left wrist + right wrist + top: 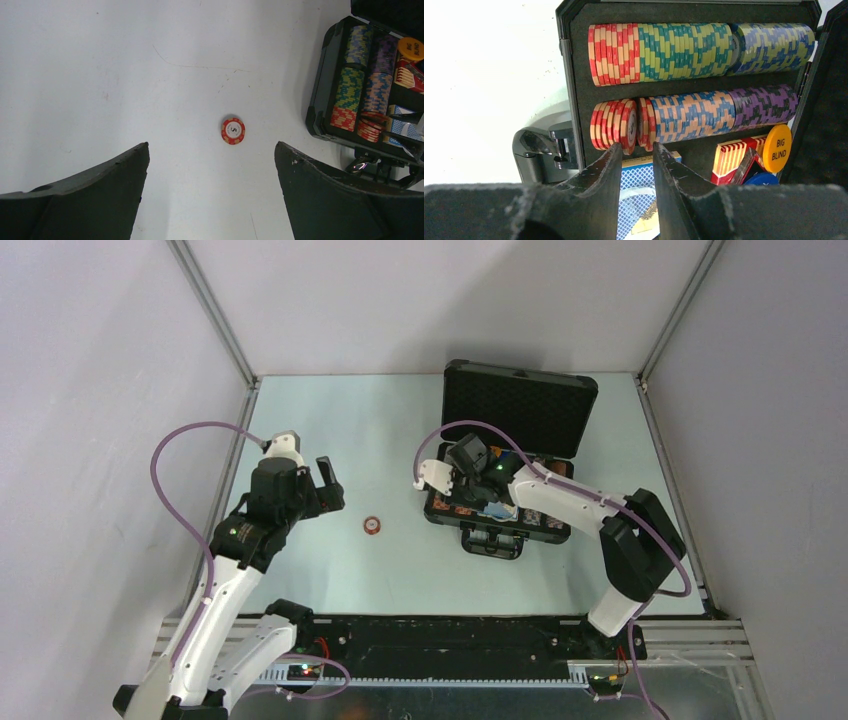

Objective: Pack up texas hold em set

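One black case (322, 80) stands open right of centre on the counter (100, 75), its foam-lined lid (520, 408) raised upright at the back. Four chip rows lie inside, two at each side. On the left, the upper row (699, 47) runs red, green, then blue. The lower row (694, 117) runs red, blue-and-orange, then purple, with a few red chips leaning loose at its end. Below these rows sit one blue-backed deck (636, 200), one red-white card box (730, 157), one orange "BIG BLIND" button (778, 148) and the edge of one blue disc (763, 179).

A single red-white chip (233, 131), marked 5, lies flat on the counter, well apart from the case. The left claw (211, 145) hangs above it, fingers spread wide and holding nothing.

The right claw (637, 146) is inside the case, over the blue deck. Its fingers are a narrow slot apart, with nothing between them, and its tips are at the leaning red chips. Whether they touch cannot be told.
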You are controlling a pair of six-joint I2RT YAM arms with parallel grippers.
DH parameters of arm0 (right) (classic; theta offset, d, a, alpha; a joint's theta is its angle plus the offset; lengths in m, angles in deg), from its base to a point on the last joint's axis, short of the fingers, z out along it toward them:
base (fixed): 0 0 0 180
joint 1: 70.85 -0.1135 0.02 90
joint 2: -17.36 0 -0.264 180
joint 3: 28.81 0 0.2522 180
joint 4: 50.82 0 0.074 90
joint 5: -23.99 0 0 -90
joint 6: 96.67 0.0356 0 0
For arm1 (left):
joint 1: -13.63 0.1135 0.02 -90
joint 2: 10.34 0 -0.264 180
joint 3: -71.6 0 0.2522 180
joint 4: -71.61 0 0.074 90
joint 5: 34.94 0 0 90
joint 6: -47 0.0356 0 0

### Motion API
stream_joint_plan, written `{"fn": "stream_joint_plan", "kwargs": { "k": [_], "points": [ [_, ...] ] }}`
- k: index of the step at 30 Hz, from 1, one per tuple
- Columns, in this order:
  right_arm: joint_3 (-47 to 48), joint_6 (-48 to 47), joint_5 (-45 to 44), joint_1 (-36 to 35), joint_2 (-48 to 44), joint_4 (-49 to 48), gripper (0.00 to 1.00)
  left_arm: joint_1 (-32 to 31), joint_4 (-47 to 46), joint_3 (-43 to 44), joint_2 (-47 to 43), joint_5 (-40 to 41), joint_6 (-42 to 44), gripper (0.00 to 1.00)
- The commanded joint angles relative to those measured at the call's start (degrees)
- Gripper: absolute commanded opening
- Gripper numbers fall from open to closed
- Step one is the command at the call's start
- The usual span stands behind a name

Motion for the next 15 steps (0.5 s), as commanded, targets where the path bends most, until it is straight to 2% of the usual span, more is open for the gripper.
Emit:
{"fn": "stream_joint_plan", "kwargs": {
  "k": [1, 10, 15],
  "points": [
    [-0.17, 0.56, 1.72, 0.20, -3.38, 0.67, 0.33, 0.53, -0.21, -0.36, -0.08, -0.09, 1.36, 1.00],
    [-0.17, 1.67, 3.90, 0.52, -8.63, 0.60, 0.37, 0.53, -0.18, -0.34, -0.08, -0.21, 1.36, 0.99],
    [-0.17, 0.69, 8.45, 0.59, -9.38, 3.14, 0.41, 0.49, -0.25, -0.37, -0.14, -0.15, 1.41, 0.99]
  ]
}}
